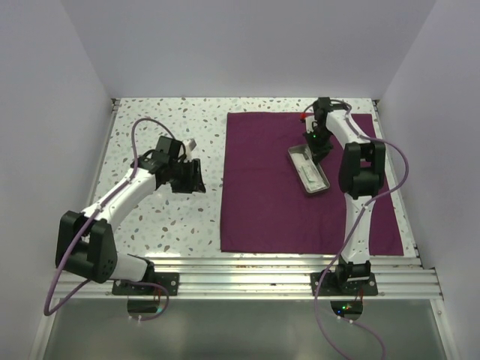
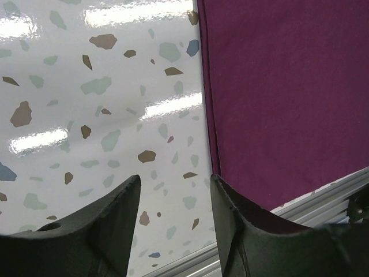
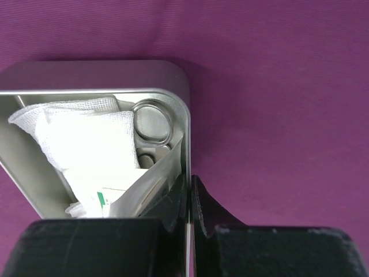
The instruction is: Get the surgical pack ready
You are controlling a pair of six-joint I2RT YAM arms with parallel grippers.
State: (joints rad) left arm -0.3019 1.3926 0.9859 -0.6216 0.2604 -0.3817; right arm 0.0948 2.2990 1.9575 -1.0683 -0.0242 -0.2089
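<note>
The dark magenta cloth [image 1: 270,195] lies flat on the right half of the speckled table. A shiny steel tray [image 1: 309,170] rests near its middle. In the right wrist view the tray [image 3: 115,72] holds white gauze [image 3: 81,138], the metal finger rings of an instrument [image 3: 153,121] and a sealed packet. My right gripper [image 3: 190,182] is shut on the tray's right wall, one finger inside and one outside. My left gripper [image 1: 196,178] hovers open over bare table just left of the cloth's edge [image 2: 288,98], with nothing between its fingers [image 2: 130,190].
An aluminium rail [image 1: 247,274] runs along the table's near edge, also seen in the left wrist view past the cloth's corner [image 2: 311,199]. White walls enclose the table on the left, right and back. Speckled tabletop [image 1: 150,217] lies left of the cloth.
</note>
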